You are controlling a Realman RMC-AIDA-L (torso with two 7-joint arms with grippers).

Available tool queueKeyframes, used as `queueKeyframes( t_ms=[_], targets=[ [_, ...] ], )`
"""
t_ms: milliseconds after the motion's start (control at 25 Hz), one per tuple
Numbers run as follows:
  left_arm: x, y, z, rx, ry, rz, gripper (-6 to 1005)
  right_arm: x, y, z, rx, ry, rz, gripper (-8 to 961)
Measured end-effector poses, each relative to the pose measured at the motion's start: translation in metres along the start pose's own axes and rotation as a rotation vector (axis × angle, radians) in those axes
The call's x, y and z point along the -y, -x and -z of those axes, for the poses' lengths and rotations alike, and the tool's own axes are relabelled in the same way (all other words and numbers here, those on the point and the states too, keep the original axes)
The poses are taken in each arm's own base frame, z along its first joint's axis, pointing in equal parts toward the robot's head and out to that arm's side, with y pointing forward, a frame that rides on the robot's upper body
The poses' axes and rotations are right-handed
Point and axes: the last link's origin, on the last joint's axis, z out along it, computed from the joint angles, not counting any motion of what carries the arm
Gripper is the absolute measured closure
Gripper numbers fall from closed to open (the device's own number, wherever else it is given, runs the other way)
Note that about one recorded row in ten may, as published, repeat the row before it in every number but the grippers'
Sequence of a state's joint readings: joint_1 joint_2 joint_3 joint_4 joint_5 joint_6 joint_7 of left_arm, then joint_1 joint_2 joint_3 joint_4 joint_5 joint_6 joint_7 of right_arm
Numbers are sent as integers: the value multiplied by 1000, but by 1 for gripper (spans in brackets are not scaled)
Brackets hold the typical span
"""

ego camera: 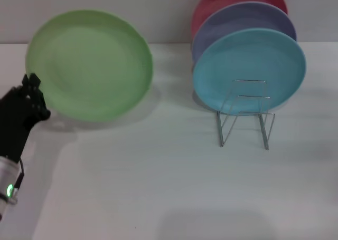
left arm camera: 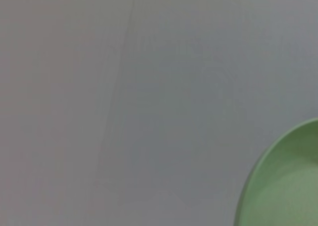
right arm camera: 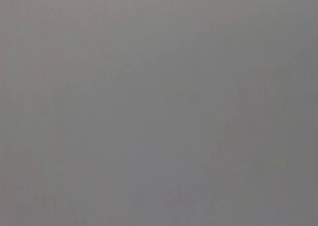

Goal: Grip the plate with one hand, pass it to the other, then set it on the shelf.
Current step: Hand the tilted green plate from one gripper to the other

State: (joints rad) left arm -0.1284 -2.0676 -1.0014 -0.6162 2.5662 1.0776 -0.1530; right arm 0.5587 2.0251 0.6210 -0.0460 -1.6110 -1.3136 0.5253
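Left arm sits closest to the head camera, at the table's left edge, with the left gripper (ego camera: 36,95) clamped on the lower-left rim of the plate (ego camera: 90,64). That light-green plate is off the table (ego camera: 158,187), tilted up on edge with its face toward the camera, over the far-left part of the tabletop; its shadow falls on the surface underneath. My read: holding it by the rim leaves the opposite edge free for the other hand, so this looks like the lead-in to the handover. Fingers are closed onto the rim, though the exact pinch point is hidden behind dark gripper body. Right gripper isn't in the head view at all, and the right wrist view shows only blank grey, so its finger state is unknown. Shelf (ego camera: 245,113), the thin wire rack, stands toward the far-right side of the table, well apart from the green plate. It's already carrying a turquoise plate (ego camera: 249,71), lavender plate (ego camera: 243,21) and red plate (ego camera: 232,0), stacked upright one behind the other; the front wire loops ahead of the turquoise one look free, which is where I'd expect the green plate to go. Left wrist view adds just a green rim arc (left arm camera: 283,181) against blank grey, confirming the plate sits right beside that wrist; the head view alone gives the layout.
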Motion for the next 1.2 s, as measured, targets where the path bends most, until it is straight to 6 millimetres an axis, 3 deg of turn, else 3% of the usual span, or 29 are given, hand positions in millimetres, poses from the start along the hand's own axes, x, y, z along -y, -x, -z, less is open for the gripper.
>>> queueKeyframes(
  t_ms=[320,680,1200],
  targets=[
    [-8,14,27,22,44,-4,965,-1,-1,10,15,2,-9,231],
    [-20,20,27,28,-11,-58,963,-4,-10,32,8,-9,-40,231],
    [-30,19,30,9,-10,-47,960,-3,-7,45,35,7,-43,230]
  ],
)
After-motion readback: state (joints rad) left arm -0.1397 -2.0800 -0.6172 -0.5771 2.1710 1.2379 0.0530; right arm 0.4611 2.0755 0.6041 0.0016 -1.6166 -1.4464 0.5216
